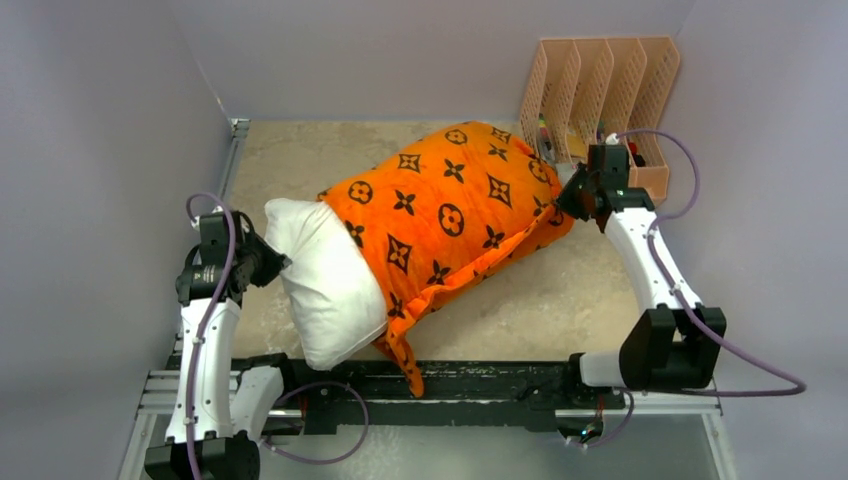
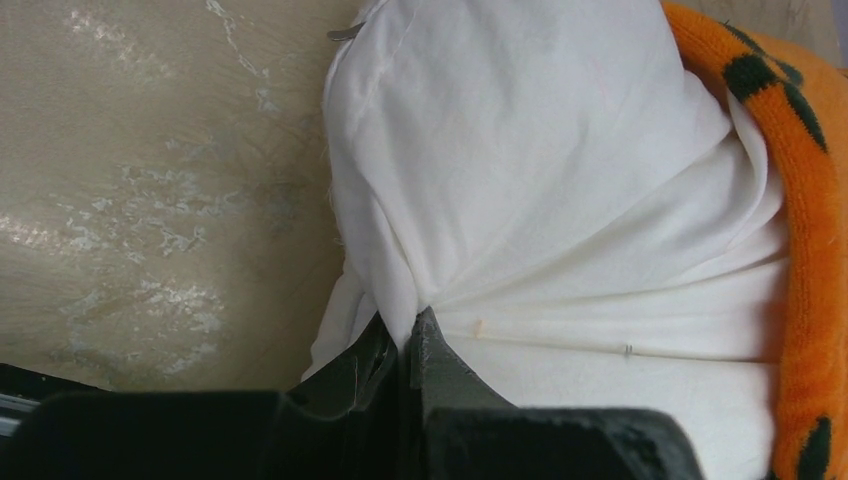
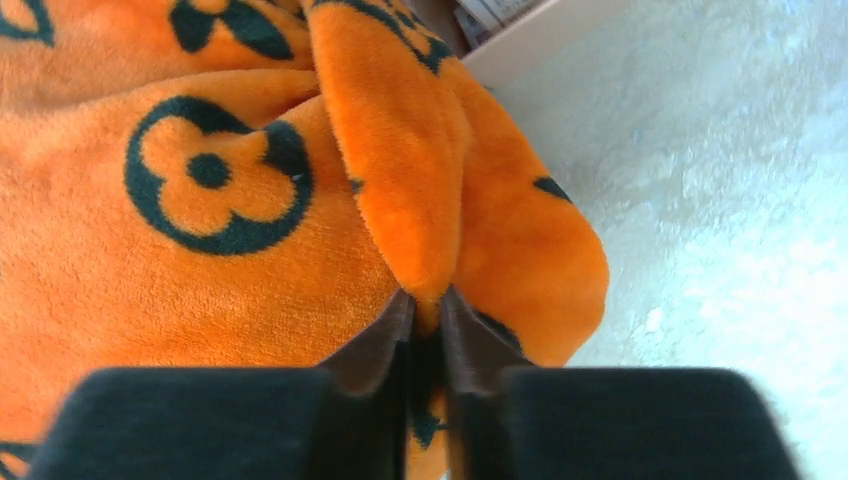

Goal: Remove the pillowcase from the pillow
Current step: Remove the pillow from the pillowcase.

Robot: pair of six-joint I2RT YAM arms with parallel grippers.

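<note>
The orange pillowcase (image 1: 450, 215) with black motifs lies diagonally across the table and covers the far part of the white pillow (image 1: 325, 275), whose near-left end sticks out bare. My left gripper (image 1: 272, 262) is shut on a bunched fold of the pillow's white fabric (image 2: 520, 200), pinched between the tips (image 2: 410, 325). At the far right end of the pillowcase my right gripper (image 1: 572, 200) is shut on a ridge of the orange plush (image 3: 400, 180), which is squeezed between its fingers (image 3: 428, 308). The pillowcase's open edge (image 2: 805, 230) borders the white fabric.
A peach plastic file rack (image 1: 600, 95) with several slots stands at the back right, just behind my right gripper. Grey walls close in the left, right and back. A black rail (image 1: 480, 385) runs along the near edge. A loose orange flap (image 1: 405, 365) hangs onto it.
</note>
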